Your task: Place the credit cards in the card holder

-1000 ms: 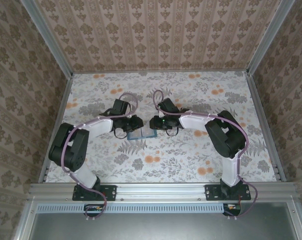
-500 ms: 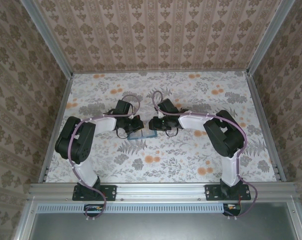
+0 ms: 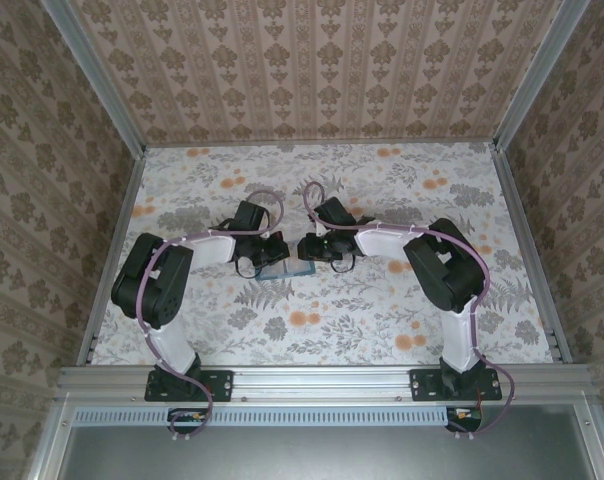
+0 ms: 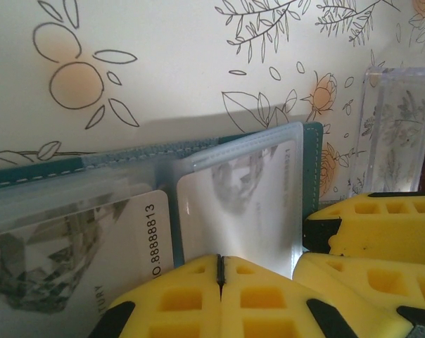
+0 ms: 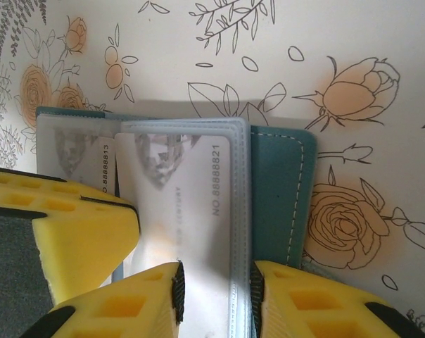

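Left claw [image 4: 219, 282] is shut tight, its two yellow pads pressed flat together with only a thin seam between them, sitting at the edge of the clear sleeves of the card holder [image 5: 279, 190]; whether a sleeve is pinched in that seam cannot be told. Right claw [image 5: 214, 292] stands partway open, with a narrow gap between its fingers. It hangs low over the loose stack of clear sleeves, and the stack's edge and the pale card [image 5: 191, 204] inside it show through that gap; contact with the sleeves cannot be told. The teal holder lies open like a book on the flowered table [image 4: 198, 56], near the middle and a little left of centre, with the left claw at its left end and the right claw at its right end, the two claws close together. A second pale card [image 4: 79, 246] with printed digits sits in the neighbouring sleeve.
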Tool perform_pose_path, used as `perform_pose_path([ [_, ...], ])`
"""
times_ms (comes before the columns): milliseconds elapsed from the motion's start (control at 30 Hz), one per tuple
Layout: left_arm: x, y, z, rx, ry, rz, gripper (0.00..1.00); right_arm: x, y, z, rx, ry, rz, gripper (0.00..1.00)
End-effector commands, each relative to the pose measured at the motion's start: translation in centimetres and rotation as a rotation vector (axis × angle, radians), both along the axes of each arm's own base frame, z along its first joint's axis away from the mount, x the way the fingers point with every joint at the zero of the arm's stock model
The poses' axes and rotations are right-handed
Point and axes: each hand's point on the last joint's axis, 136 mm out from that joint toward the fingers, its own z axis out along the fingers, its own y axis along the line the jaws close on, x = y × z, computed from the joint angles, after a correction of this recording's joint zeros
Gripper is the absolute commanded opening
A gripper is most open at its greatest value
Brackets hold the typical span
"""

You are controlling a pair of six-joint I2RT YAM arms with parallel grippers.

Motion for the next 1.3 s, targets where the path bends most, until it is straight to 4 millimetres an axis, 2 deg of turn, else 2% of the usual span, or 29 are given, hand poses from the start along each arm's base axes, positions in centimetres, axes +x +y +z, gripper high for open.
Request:
perform_pose_path([
  [0,-1.3,0.9,-1.6,0.060,0.037,-0.008,0.00,-0.5,1.4,0.0,0.034,0.016,0.043,0.34],
  [333,-1.1,0.6,-1.4,0.052,0.033,-0.011,0.00,-0.9,3.8,1.9,0.191,0.044,0.090,0.33],
  [467,-1.0,0.6,-1.4,0.049,0.032,-0.011,0.00,-1.0,4.2,2.0,0.236,0.064,0.097,0.33],
  [633,-1.0,0.6,-1.2,0.043,0.030,-0.011,0.00,-0.9,3.9,1.2,0.235,0.078,0.083,0.33],
  [733,-1.0,0.6,-0.8,0.041,0.026,-0.012,0.00,-0.7,3.1,0.4,0.176,0.068,0.058,0.33],
  [900,-0.6,1.3,1.4,0.072,-0.023,-0.003,0.00,-0.6,0.9,-0.9,0.041,0.044,0.028,0.33],
  [967,-0.3,1.8,2.5,0.095,-0.053,-0.001,0.04,-0.7,0.7,-1.2,0.032,0.047,0.030,0.33],
  [1067,0.2,2.3,3.6,0.139,-0.083,0.000,0.14,-0.8,0.7,-1.3,0.034,0.050,0.028,0.33],
  [1200,0.3,2.6,3.6,0.210,-0.085,-0.016,0.16,-0.8,0.7,-1.2,0.038,0.048,0.028,0.33],
  [1267,0.1,2.6,3.5,0.266,-0.083,-0.032,0.13,-0.8,0.6,-1.2,0.032,0.044,0.028,0.33],
])
